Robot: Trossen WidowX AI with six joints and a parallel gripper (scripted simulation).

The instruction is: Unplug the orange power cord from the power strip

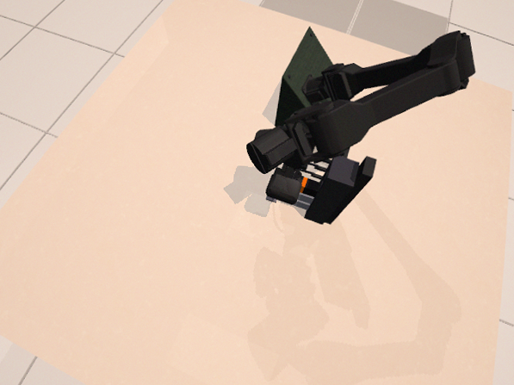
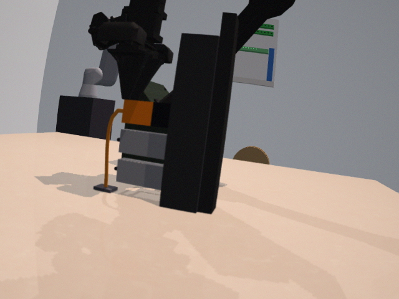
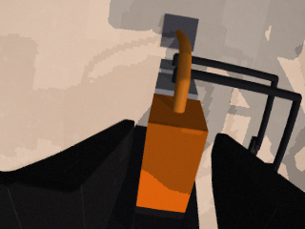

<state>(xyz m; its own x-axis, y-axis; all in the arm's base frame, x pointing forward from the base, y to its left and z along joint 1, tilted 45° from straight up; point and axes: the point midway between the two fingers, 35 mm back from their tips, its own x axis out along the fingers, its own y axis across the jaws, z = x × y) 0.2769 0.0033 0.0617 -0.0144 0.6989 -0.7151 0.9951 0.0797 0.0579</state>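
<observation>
The orange plug [image 1: 304,184] [image 2: 136,112] [image 3: 172,157] sticks out sideways from the upright black power strip [image 1: 330,192] [image 2: 193,122]. A black part lies between its orange body and the strip, and no gap shows there. The orange cord [image 2: 107,151] [image 3: 183,78] runs from the plug's outer end down to a small dark pad [image 2: 105,187] [image 3: 180,29]. My gripper [image 2: 130,97] [image 3: 174,136] points down right at the plug's top. Its fingers are part-way open, one on each side of the plug in the wrist view, with gaps beside it. It holds nothing.
Two grey plugs [image 2: 143,142] [image 2: 139,174] sit below the orange one in the strip. Thin black bent cords [image 3: 229,76] run close beside the right finger. A dark green wedge [image 1: 306,59] [image 2: 156,91] stands behind, under the arm.
</observation>
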